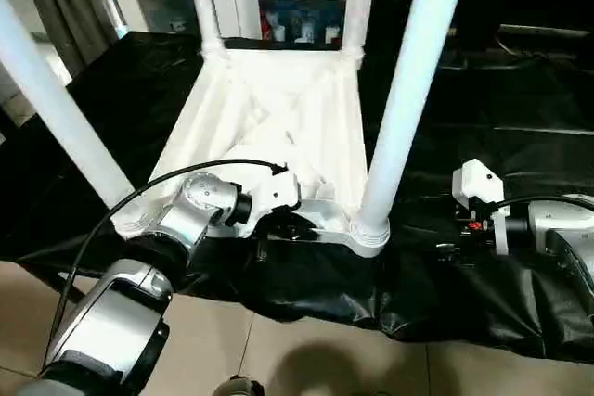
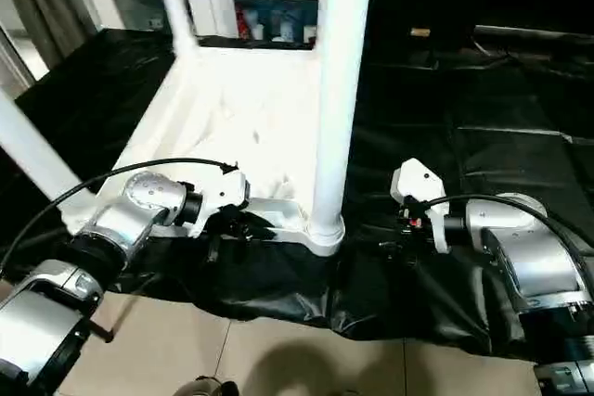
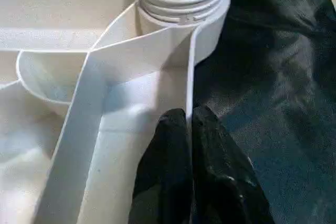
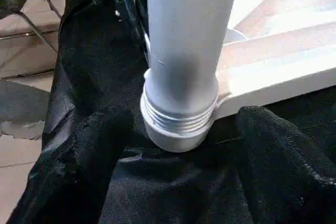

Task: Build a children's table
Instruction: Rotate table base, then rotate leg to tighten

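Fingers first: your left gripper's (image 3: 190, 129) two black fingers are pinched together on a thin upright rib at the near edge of the white plastic table top (image 1: 269, 127), which lies upside down on the black sheet (image 1: 501, 136). Your right gripper (image 4: 173, 145) stands wide open, its fingers to the right of the near right white tubular leg (image 1: 408, 99) without touching. That leg sits in its round corner socket (image 1: 369, 234) with thread rings showing, so I judge it not fully screwed home. Four legs stand upright; flipping the table remains.
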### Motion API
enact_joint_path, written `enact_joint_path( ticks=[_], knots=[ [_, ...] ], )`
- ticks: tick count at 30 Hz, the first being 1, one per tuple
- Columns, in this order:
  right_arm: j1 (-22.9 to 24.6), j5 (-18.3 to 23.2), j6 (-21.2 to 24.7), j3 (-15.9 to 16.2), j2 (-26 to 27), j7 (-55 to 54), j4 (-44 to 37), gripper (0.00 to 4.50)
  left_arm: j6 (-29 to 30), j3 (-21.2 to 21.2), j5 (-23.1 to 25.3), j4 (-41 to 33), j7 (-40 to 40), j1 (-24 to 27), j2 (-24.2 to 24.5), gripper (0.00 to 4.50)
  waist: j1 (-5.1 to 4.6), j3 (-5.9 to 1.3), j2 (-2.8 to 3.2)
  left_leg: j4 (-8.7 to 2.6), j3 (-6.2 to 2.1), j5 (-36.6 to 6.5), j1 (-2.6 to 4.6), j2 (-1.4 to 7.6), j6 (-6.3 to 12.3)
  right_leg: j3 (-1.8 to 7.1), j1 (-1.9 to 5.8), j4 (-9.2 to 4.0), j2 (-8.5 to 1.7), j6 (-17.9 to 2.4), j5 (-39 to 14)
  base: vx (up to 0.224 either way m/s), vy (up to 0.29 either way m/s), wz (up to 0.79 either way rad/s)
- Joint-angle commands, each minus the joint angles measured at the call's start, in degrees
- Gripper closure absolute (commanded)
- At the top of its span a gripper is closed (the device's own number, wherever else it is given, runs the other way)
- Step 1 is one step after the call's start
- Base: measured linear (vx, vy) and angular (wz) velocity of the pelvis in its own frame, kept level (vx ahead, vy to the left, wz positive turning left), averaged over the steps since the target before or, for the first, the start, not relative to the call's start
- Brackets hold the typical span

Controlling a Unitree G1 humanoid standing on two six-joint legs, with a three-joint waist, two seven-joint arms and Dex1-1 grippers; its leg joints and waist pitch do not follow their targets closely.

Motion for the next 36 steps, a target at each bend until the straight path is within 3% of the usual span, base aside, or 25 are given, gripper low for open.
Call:
enact_joint_path(
  ticks=[1, 2, 8, 9, 15, 16, 18, 19, 21, 22, 23, 24, 25, 30, 36],
  knots=[
    [0.1, 0.8, 0.0, 0.5, -0.1, 0.3, -1.5, 0.72, 0.8, -1.4, 2.3, 1.6, -0.3, 0.1, 1.0, 4.45, 0.66, -5.29, -0.99, -3.37, -1.11, -12.1, 1.22, 1.87, 4.62, 1.46, 3.12, -4.46, -2.99, -15.1, -9.9, 0.0, 0.0, 0.0],
    [0.3, 0.9, -0.5, 0.4, 0.7, -0.2, -1.3, 0.72, 1.0, -1.0, 2.1, 1.6, -0.2, 0.4, 0.8, 4.45, 0.72, -5.36, -0.78, -3.32, -1.11, -12.3, 1.32, 1.9, 4.46, 1.5, 3.1, -4.43, -3.03, -15.3, -9.9, 0.0, 0.0, 0.0],
    [0.9, 0.2, -3.6, 1.0, 6.3, -4.9, 0.5, 0.13, 6.6, 2.0, -0.9, -2.7, 4.0, 3.4, -1.5, 4.5, 0.54, -5.42, -1.01, -3.36, -1.07, -12.5, 1.32, 1.94, 4.31, 1.44, 2.94, -4.42, -3.08, -15.6, -10.6, 0.0, 0.0, 0.0],
    [0.6, -1.1, -5.2, 1.6, 7.3, -6.5, 1.3, 0.04, 8.1, 2.2, -0.9, -4.0, 5.2, 4.4, -1.7, 4.5, 0.6, -5.38, -1.27, -3.37, -0.99, -12.7, 1.41, 1.9, 4.39, 1.45, 2.86, -4.59, -3.0, -15.4, -11.1, 0.0, 0.0, 0.0],
    [-0.8, -2.7, -7.3, 1.9, 9.5, -9.8, 4.3, 0.04, 10.8, 2.7, -1.2, -7.6, 6.8, 6.9, -2.0, 4.5, 0.25, -5.38, -1.17, -3.61, -1.15, -13.7, 1.32, 1.87, 3.56, 1.53, 2.82, -4.82, -3.15, -13.3, -15.0, 0.0, 0.0, 0.0],
    [-1.5, -3.1, -7.8, 2.0, 10.1, -10.7, 5.6, 0.04, 12.3, 3.0, -1.3, -9.5, 7.4, 7.9, -1.8, 4.5, -0.05, -5.34, -1.7, -3.7, -1.1, -13.6, 1.23, 1.82, 3.55, 1.46, 2.83, -4.91, -3.07, -12.9, -15.4, 0.0, 0.0, 0.0],
    [-2.2, -3.9, -9.0, 2.2, 10.7, -11.5, 7.2, 0.04, 14.2, 3.4, -1.3, -12.1, 8.0, 9.4, -1.2, 4.5, -0.29, -5.39, -1.39, -3.68, -1.2, -13.4, 1.16, 1.85, 3.56, 1.47, 2.76, -4.88, -3.2, -12.7, -16.3, 0.0, 0.0, 0.0],
    [-2.5, -4.6, -10.0, 2.4, 10.8, -11.7, 8.1, 0.04, 15.5, 3.9, -1.2, -14.2, 8.6, 10.5, -0.2, 4.5, -0.46, -5.39, -1.61, -3.68, -1.16, -13.2, 1.09, 1.79, 3.56, 1.44, 2.79, -4.89, -3.05, -12.2, -16.5, 0.0, 0.0, 0.0],
    [-2.8, -4.8, -10.4, 2.4, 10.8, -11.7, 8.9, 0.04, 16.5, 4.3, -1.3, -15.8, 8.8, 11.4, 0.4, 4.5, -0.49, -5.34, -1.36, -3.69, -1.11, -13.4, 1.23, 1.71, 3.71, 1.52, 2.62, -5.09, -2.9, -11.5, -17.2, 0.0, 0.0, 0.0],
    [-2.9, -4.7, -10.6, 2.5, 10.8, -11.8, 9.2, 0.04, 16.8, 4.5, -1.4, -16.6, 8.8, 11.9, 0.8, 4.5, -0.67, -5.38, -1.69, -3.72, -1.21, -12.8, 0.97, 1.74, 3.86, 1.52, 2.84, -4.81, -2.98, -11.6, -16.2, 0.0, 0.0, 0.0],
    [-3.1, -4.7, -10.9, 2.5, 10.8, -11.9, 9.7, 0.04, 17.1, 4.6, -1.5, -17.6, 8.6, 12.5, 1.3, 4.5, -0.74, -5.38, -1.53, -3.74, -1.19, -12.9, 0.97, 1.7, 3.86, 1.46, 2.74, -4.89, -2.9, -11.4, -16.4, 0.0, 0.0, 0.0],
    [-3.3, -4.6, -11.1, 2.5, 10.8, -12.0, 10.2, 0.2, 17.1, 4.6, -1.7, -18.3, 8.3, 13.0, 1.7, 4.5, -0.77, -5.35, -1.52, -3.75, -1.15, -13.1, 1.02, 1.68, 3.83, 1.49, 2.69, -4.95, -2.85, -11.4, -16.3, 0.0, 0.0, 0.0],
    [-3.5, -4.8, -11.5, 2.6, 10.8, -11.8, 10.7, 0.31, 17.3, 4.7, -1.8, -19.1, 8.0, 13.6, 2.2, 4.5, -0.98, -5.24, -1.95, -3.84, -1.11, -13.5, 0.99, 1.65, 3.83, 1.48, 2.66, -4.98, -2.74, -11.3, -16.2, 0.0, 0.0, 0.0],
    [-4.7, -5.6, -13.4, 3.4, 11.4, -11.2, 13.6, 0.75, 19.9, 5.2, -2.0, -23.4, 7.9, 15.5, 3.4, 4.5, -1.98, -5.06, -1.95, -4.05, -1.17, -15.0, 1.13, 1.63, 3.49, 1.5, 2.57, -5.17, -2.73, -11.1, -17.9, 0.0, 0.0, 0.0],
    [-5.5, -6.3, -15.3, 4.7, 12.5, -10.8, 16.0, 1.26, 21.0, 5.1, -2.1, -24.6, 8.1, 15.5, 3.7, 4.5, -2.39, -5.02, -1.98, -4.1, -1.11, -15.6, 1.27, 1.62, 3.47, 1.56, 2.48, -5.26, -2.62, -11.5, -17.7, 0.0, 0.0, 0.0]
  ],
)
